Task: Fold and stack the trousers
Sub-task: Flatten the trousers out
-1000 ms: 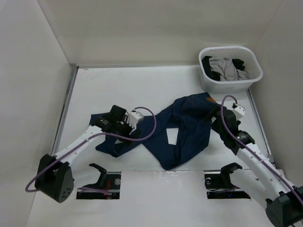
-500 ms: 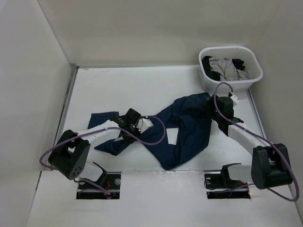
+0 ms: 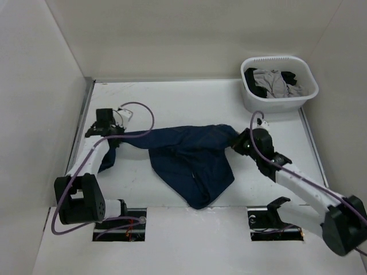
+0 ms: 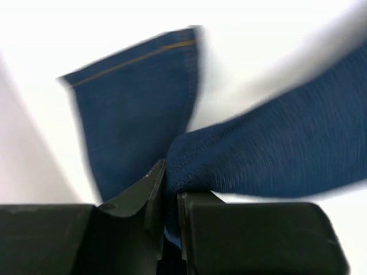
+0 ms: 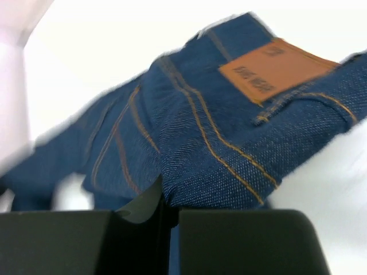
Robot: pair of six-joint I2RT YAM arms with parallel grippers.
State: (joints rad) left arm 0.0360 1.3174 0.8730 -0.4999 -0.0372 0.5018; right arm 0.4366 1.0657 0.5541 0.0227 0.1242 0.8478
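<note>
The dark navy trousers (image 3: 189, 157) lie stretched across the middle of the table, pulled between both arms. At the left, my left gripper (image 3: 110, 135) is shut on a leg of the trousers (image 4: 275, 154); denim is pinched between its jaws, and the hem with tan stitching hangs beyond. At the right, my right gripper (image 3: 238, 142) is shut on the waist end of the trousers (image 5: 218, 143), close to the brown leather patch (image 5: 269, 69). A loose fold of cloth sags toward the front edge of the table.
A white laundry basket (image 3: 278, 102) with grey and black clothes stands at the back right corner. White walls enclose the table on the left, back and right. Two empty black holders (image 3: 120, 206) (image 3: 275, 206) sit by the arm bases.
Both grippers closed on the trousers. The left arm pulled its leg far left and back, the right drew the waist left and nearer, spreading the bunched cloth into a long band.
</note>
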